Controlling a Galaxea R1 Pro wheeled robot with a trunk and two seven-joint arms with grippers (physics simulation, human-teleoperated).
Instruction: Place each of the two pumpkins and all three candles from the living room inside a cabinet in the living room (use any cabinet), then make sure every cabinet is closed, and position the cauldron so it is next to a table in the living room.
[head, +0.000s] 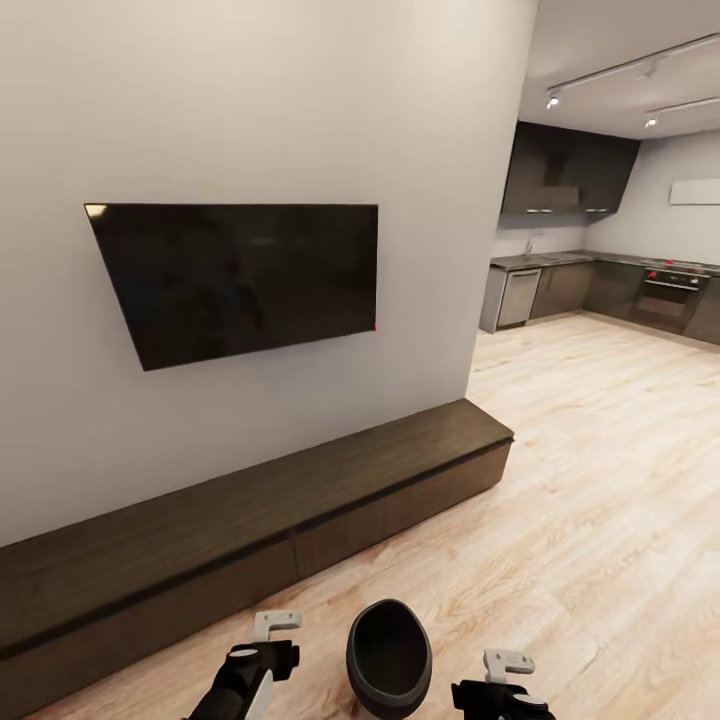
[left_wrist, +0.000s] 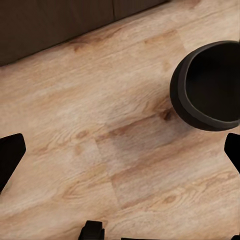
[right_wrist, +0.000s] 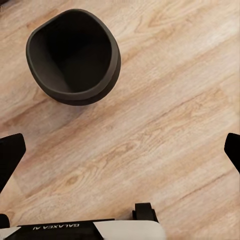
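Cauldron (head: 389, 660) upright on the plank floor (head: 600, 500), nearest of all, between left gripper (head: 277, 628) and right gripper (head: 508, 668), touching neither; both sets of fingers spread apart, holding nothing. Just beyond the cauldron, long dark cabinet (head: 250, 530), fronts seemingly shut. Above that, wall television (head: 235, 275). Far past the cauldron, kitchen (head: 600, 280). Likely everything left: stowing, and cauldron placement.
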